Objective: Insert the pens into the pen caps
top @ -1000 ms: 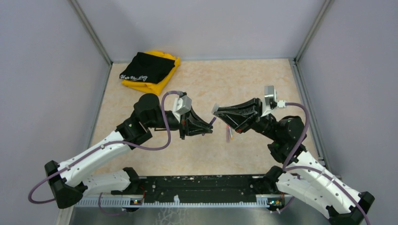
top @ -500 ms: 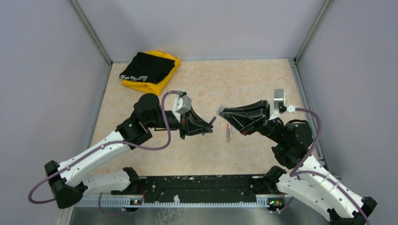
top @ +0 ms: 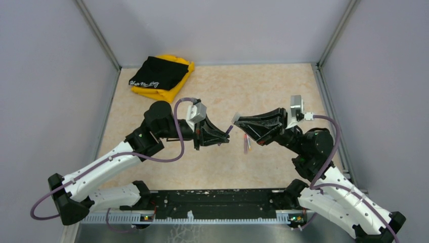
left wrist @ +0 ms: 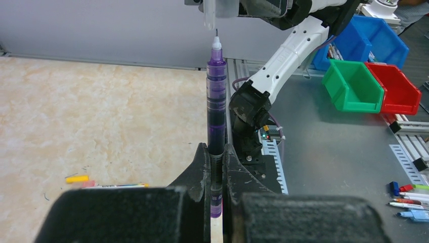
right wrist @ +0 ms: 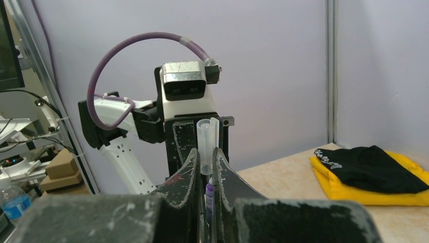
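above the middle of the surface [top: 263, 86] we have the two pincers meeting nose to nose. our left pincer [left wrist: 216, 149] is clamped on a purple pen [left wrist: 216, 101], whose nib points toward one o'clock in the top view. our right pincer [right wrist: 205, 152] is closed around a pale cap [right wrist: 204, 142], its mouth facing the nib. from the left wrist we see the nib just short of that cap, with a sliver of gap between them and the two roughly in line. so we judge the first pairing lined up but not yet seated. toward five o'clock of the meeting point a pinkish pen [top: 246, 144] lies on the surface. the left wrist view also shows a yellow cap [left wrist: 77, 178] lying just beside some thin pens [left wrist: 121, 185], not on them. nothing looks capped as far as we can tell, so pushing this one home and pairing the others remain.
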{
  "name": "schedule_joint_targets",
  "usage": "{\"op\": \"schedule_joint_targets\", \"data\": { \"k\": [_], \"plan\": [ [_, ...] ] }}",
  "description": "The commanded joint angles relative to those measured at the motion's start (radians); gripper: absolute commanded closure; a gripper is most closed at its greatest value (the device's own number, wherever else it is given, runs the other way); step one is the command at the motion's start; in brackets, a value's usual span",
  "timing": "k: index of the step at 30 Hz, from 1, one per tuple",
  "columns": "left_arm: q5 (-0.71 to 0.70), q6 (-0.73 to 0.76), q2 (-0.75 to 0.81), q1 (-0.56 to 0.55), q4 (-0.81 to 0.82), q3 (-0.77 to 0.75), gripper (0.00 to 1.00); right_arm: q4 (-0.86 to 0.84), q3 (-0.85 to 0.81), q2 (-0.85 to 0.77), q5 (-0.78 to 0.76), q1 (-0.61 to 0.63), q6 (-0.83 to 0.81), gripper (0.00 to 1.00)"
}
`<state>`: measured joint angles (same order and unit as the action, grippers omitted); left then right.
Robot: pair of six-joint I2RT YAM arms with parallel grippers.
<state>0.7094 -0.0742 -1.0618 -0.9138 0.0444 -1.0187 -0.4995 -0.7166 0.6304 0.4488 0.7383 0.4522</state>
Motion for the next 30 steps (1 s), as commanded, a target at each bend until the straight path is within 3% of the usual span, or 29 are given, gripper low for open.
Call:
{"op": "schedule_joint_targets", "data": {
  "k": [1,25,30],
  "plan": [
    [-0.007,0.001,0.025,-0.005,0.048,-0.005,1.00,0.009,-0.020,0.006,0.013,-0.002,-0.026,1.00],
    [-0.044,-0.013,0.037,-0.005,0.078,-0.002,1.00,0.014,0.013,0.048,0.097,-0.002,-0.004,1.00],
    [-0.071,-0.021,0.052,-0.005,0.095,0.008,1.00,0.050,0.015,0.030,0.077,-0.002,-0.015,0.84]
  ]
}}
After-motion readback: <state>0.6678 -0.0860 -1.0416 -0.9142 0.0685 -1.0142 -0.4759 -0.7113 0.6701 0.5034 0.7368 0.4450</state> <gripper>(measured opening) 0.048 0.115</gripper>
